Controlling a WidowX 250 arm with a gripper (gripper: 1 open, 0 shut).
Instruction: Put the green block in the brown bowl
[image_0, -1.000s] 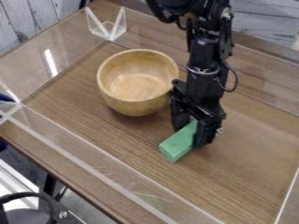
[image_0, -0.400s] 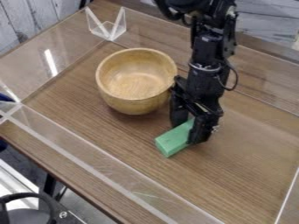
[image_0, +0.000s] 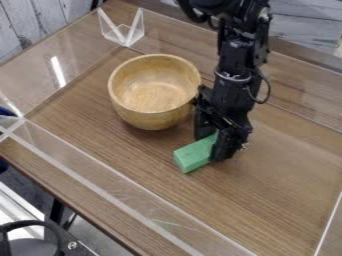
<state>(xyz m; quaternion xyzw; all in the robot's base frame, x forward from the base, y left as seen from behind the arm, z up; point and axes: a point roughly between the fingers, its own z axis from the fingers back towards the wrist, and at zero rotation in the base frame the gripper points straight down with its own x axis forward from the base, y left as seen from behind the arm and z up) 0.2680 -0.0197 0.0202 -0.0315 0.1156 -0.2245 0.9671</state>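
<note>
My claw (image_0: 217, 148) sits at frame centre, fingers astride the block's (image_0: 195, 155) upper end; grip unclear. Bowl (image_0: 156, 92) stands upper left.

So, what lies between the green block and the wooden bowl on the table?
In the camera view bare tabletop and the gripper's left finger separate the green block from the bowl.

The arm (image_0: 238, 50) is black all over, built from stacked, blocky segments that narrow and widen along its length. A dark cable loops along the upper part, close against the casing. Lower down, the housing broadens into a boxy wrist. The gripper (image_0: 222, 147) is black too, with two short, flat, squared-off fingers (image_0: 205, 133). Any markings or screws are too small to make out.
</note>
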